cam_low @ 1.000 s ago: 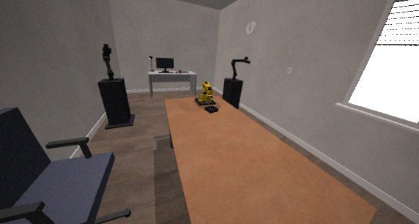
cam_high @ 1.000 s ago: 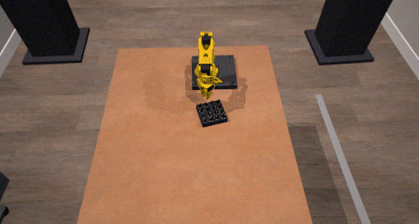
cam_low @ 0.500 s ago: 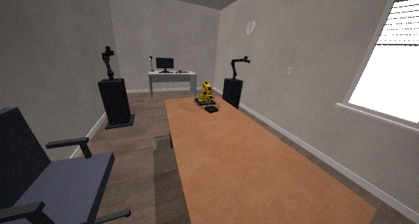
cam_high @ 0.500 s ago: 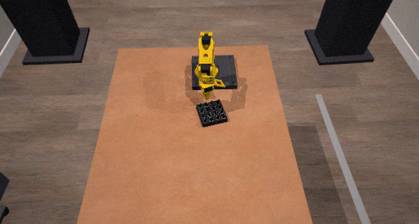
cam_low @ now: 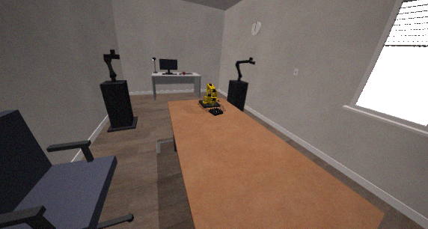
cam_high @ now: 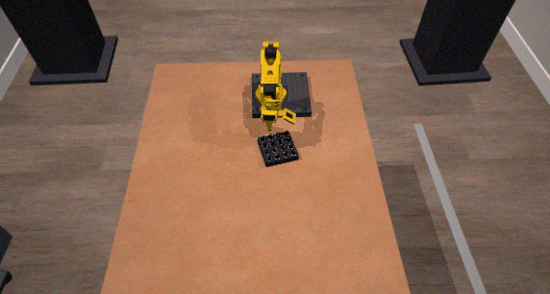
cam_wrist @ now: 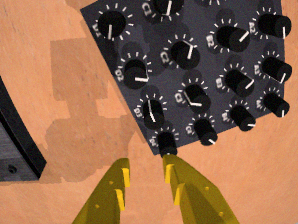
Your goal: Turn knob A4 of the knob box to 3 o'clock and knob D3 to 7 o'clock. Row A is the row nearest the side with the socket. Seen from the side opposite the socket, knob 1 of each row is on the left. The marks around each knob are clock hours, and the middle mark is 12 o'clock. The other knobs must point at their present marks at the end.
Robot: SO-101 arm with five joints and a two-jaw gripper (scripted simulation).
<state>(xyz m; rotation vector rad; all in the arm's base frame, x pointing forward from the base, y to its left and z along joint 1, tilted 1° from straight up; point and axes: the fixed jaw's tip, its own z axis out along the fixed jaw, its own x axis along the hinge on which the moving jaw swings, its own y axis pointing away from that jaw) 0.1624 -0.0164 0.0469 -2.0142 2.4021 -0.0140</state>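
The black, square knob box [cam_high: 282,162] [cam_low: 217,114] [cam_wrist: 111,56] lay on the orange-brown tabletop [cam_high: 240,225] [cam_low: 262,175] [cam_wrist: 30,30], just beyond the yellow arm [cam_high: 270,71] [cam_low: 210,90] and set askew to it. The yellow jaws [cam_high: 269,128] [cam_low: 217,101] stood a little open, a narrow gap between the tips and nothing held in it. They were near the corner where the black, round knob D4 [cam_wrist: 167,144] stood, right in front of the right-hand tip in the wrist view; whether the two touched could not be told.

What mattered most was the way to the two task knobs. The black, white-lined knob D3 [cam_wrist: 153,114] lay almost straight up the wrist view from the gap, just past D4 and slightly to its left, so it was much the nearer one. The matching knob A4 [cam_wrist: 276,105] lay well off to the right and somewhat up, at the far end of the line that ran from D4 past C4 [cam_wrist: 206,131] and B4 [cam_wrist: 243,118].

If D3 was next, the jaws would likely have to clear D4 first and come down along the knob's upright axis; a low, straight approach might knock D4 off its mark. A4 would call for a longer sideways reach, above C4 and B4.
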